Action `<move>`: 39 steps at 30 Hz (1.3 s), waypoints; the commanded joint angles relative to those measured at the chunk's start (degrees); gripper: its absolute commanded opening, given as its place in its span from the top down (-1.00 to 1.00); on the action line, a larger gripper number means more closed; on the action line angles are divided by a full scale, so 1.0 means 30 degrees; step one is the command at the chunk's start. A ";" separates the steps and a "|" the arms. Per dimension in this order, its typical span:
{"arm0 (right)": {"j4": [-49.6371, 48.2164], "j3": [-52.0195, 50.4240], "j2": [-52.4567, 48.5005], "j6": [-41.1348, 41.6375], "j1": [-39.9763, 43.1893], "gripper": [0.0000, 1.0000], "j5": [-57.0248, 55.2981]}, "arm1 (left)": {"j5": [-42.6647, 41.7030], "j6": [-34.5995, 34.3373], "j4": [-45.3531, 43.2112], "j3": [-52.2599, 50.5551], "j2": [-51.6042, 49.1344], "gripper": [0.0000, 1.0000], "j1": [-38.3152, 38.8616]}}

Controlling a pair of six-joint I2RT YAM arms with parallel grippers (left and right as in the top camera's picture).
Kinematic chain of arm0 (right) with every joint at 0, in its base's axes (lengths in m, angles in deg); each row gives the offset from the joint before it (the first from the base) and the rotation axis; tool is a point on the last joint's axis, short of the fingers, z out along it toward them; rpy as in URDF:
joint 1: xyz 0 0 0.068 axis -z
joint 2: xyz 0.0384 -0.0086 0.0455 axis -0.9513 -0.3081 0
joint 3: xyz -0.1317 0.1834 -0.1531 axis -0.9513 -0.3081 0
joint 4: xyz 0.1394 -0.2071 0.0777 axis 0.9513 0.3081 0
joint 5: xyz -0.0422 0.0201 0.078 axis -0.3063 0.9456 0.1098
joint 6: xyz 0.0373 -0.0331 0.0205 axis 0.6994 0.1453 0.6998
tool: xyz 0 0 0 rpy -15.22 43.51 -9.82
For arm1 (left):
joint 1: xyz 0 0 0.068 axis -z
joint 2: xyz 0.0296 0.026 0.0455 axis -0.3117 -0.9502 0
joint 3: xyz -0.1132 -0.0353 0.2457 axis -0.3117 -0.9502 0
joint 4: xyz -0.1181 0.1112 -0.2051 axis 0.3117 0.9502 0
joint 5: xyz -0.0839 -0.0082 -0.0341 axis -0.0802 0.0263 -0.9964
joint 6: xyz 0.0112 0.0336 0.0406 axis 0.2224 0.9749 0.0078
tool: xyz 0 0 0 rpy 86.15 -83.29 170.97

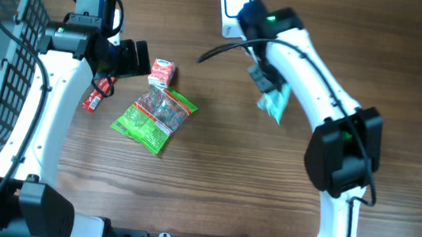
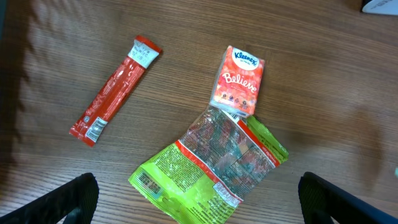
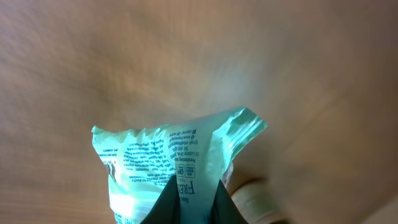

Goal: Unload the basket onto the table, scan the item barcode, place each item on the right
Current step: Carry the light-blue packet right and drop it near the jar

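R claw (image 3: pixel 194 199) pinched nearly closed on teal packet (image 3: pixel 165 149), gripping its lower edge; print side faced wrist cam, barcode too small to tell. From overhead, packet sat beside my R forearm, near white device (image 1: pixel 234 5) at far table edge. L claw (image 2: pixel 198 186) spread full wide, holding nothing, above green pouch (image 2: pixel 186 171), w/ Kleenex pack (image 2: pixel 239 81) touching pouch's top and red stick sachet (image 2: pixel 115 89) off to one side.

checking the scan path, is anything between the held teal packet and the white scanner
Nothing loose lies between them. The right gripper pinches the teal packet near the white scanner; only that arm's own wrist crosses the gap in the overhead view.
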 commanded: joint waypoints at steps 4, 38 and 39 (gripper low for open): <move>0.0619 -0.2441 0.0510 0.1151 0.1982 0.84 0.2251 | 0.0109 -0.0051 -0.0044 0.0000 -0.0015 -1.00 0.0015; -0.5727 -0.5464 0.0510 0.8939 0.3104 0.91 0.8859 | 0.0109 -0.0051 -0.0044 0.0000 -0.0015 -1.00 0.0015; -0.5931 -0.5865 0.0510 0.8947 0.3104 0.91 0.8867 | 0.0109 -0.0044 -0.0044 0.0000 -0.0015 -1.00 0.0015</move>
